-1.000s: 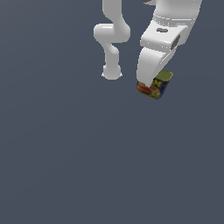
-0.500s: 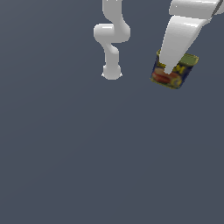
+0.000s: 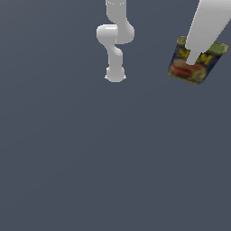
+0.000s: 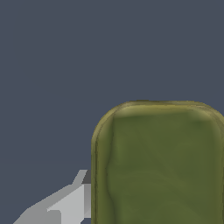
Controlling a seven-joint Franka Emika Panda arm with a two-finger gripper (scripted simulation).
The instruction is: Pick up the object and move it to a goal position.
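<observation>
Now, exterior view: the tin can (image 3: 195,61) hangs tilted in the frame's upper right, clamped by the gripper (image 3: 195,56), whose white finger crosses its label, likely carried toward the goal. Wrist view: the can's greenish top (image 4: 159,164) fills the lower right, one grey finger (image 4: 65,203) pressed alongside.

arm (image 3: 115,38): plain glossy white, rounded tubular links joined by bulging cylindrical joints
base (image 3: 115,75): white, flared round foot
finger (image 4: 65,203): pale grey, flat-faceted, angular
markings: none visible
</observation>
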